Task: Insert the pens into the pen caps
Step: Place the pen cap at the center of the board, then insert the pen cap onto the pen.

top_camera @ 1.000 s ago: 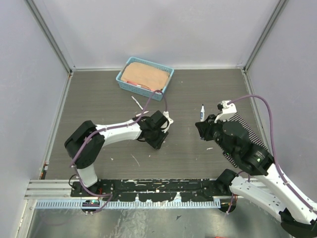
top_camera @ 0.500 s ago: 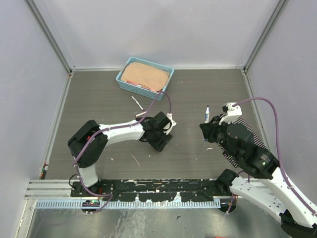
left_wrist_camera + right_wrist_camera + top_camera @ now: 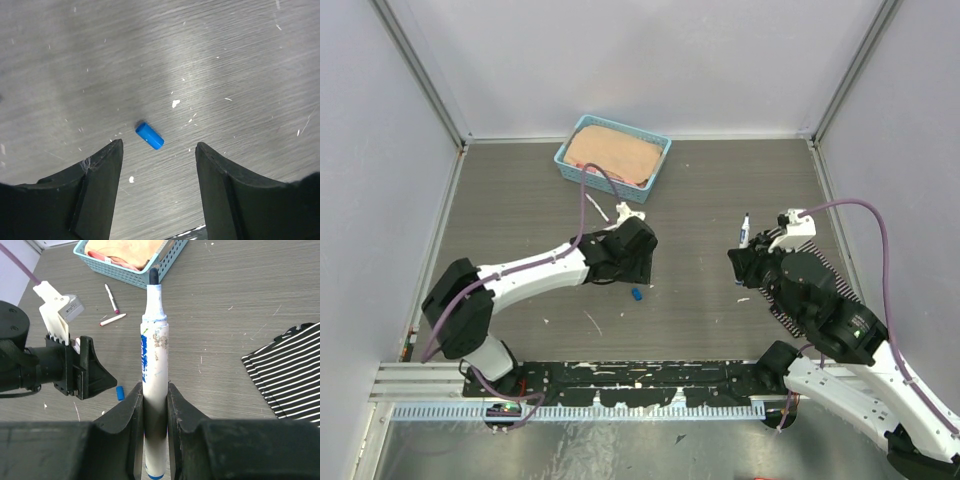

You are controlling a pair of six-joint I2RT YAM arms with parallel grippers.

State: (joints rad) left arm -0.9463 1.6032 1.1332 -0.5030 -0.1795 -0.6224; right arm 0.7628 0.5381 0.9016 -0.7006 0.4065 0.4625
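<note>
A dark grey, wood-grained table fills the booth, its top scuffed and flecked with small white chips. Plain pale lilac panels close it in: a far wall, a left wall and a right wall. Slim metal posts run up the far corners. A silver slotted rail lies along the near edge. The light is soft and even.

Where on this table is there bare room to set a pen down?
Bare: the back-right stretch between basket and right wall; the far-left strip beyond the left arm; the middle, between blue cap and held pen. Crowded: in front of the basket, where loose pens lie, and the striped cloth under the right arm.
</note>
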